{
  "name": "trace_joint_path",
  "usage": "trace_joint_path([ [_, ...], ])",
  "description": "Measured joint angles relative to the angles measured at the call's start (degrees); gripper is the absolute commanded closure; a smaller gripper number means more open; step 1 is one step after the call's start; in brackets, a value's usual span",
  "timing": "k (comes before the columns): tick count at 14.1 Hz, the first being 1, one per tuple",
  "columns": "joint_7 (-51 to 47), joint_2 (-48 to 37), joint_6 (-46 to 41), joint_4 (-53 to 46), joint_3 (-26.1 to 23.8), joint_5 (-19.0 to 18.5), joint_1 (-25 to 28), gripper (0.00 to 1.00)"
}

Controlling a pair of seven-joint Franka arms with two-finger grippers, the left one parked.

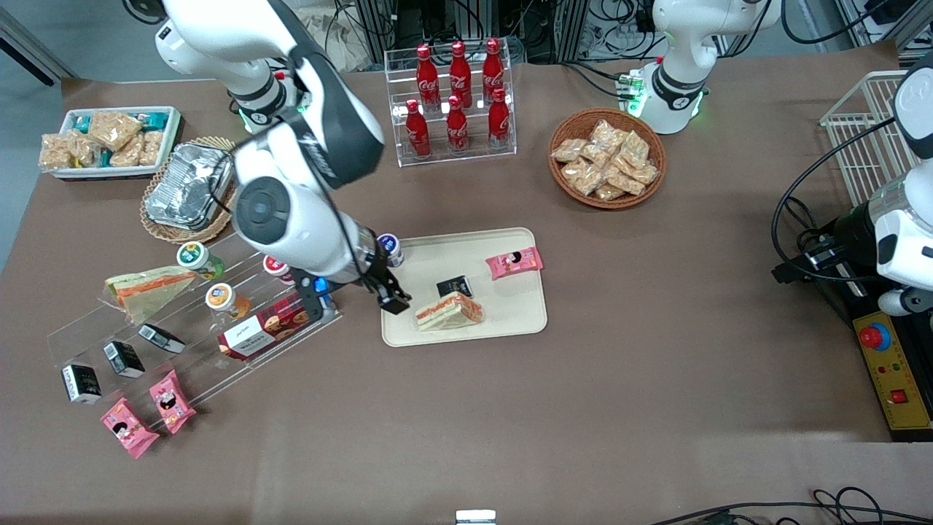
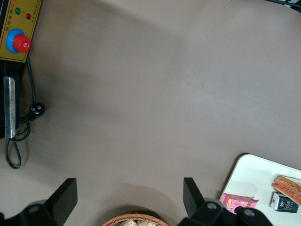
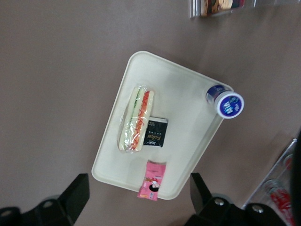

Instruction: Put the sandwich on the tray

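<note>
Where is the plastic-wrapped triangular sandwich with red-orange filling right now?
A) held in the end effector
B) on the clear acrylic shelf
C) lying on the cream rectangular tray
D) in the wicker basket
C: the wrapped sandwich lies on the cream tray beside a small black packet; the open end effector is above the tray's edge, empty.

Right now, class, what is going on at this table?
The sandwich already lies on the tray, touching a small black packet, with a pink snack packet farther from the camera. The right arm's gripper hovers open over the tray's edge nearest the working arm, holding nothing.
</note>
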State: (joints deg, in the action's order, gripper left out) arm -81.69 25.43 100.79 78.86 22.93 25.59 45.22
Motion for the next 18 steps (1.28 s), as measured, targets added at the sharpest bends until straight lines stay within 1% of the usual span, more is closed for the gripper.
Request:
trace_joint_path([
  [3, 13.2, -3.6, -4.9, 0.5, 1.1, -0.3, -1.2, 0.05],
  [4, 17.8, -4.8, -5.3, 1.3, 1.6, -1.5, -1.2, 0.05],
  [7, 29.7, -8.4, -5.3, 4.3, 2.0, -9.4, -1.3, 0.05],
  [10, 40.4, -10.7, -5.3, 5.3, 1.9, -18.4, -0.7, 0.05],
  [11, 44.3, -11.3, -5.3, 5.4, 2.0, -19.8, -0.8, 0.06],
  [13, 53.4, -12.4, -5.4, 5.5, 2.7, -20.7, -1.3, 0.05],
  [16, 70.4, -14.0, -5.5, 5.6, 4.5, -20.8, -4.2, 0.05],
  [18, 78.1, -15.1, -5.5, 5.7, 5.4, -20.8, -6.2, 0.04],
])
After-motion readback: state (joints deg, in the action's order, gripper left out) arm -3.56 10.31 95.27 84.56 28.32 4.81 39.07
